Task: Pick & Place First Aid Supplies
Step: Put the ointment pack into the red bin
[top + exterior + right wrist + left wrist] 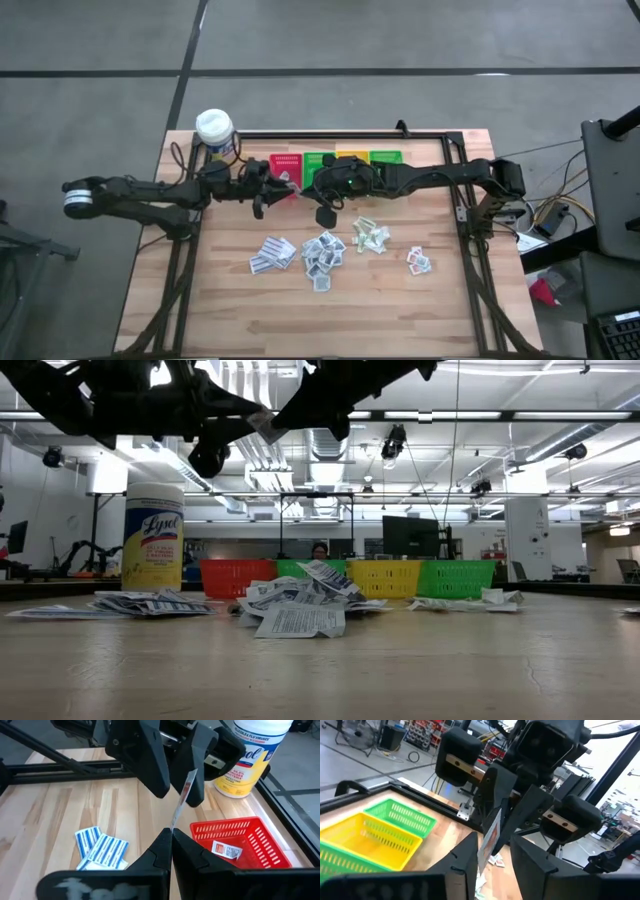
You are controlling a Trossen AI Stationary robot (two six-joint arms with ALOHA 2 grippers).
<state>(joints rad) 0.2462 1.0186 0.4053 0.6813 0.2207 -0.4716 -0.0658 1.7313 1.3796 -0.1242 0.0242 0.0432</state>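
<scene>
Because the sachet (184, 795) is only a thin, light slip of wrapped paper, it hangs edge-on in the air above the bench's far middle, just by the red bin (240, 842), caught between two tools at once. The right tool (170, 836) is clenched on its lower edge, fingers pressed together. The left tool (176, 765) straddles its upper part with dark fingers (470, 857) on either side; whether they have actually nipped it or merely flank it, I cannot tell. To my eye a packet like this will bend and flutter rather than resist, and its glossy wrap looks slippery, so a pinch across the flat faces near one edge seems the sensible hold.

One packet (226, 851) already lies in the red bin. The remaining sachets (322, 250) sit scattered in small heaps on the bench (400, 300), nearer than the bins: a blue-striped pair (102, 849) to the left, others spread toward the right. Their print is too small to read.

The yellow wipes bottle (215, 130) stands at the far left corner. In the overhead view the arms overlap, hiding part of the bin row. From table height the tools are cut off at the top.
</scene>
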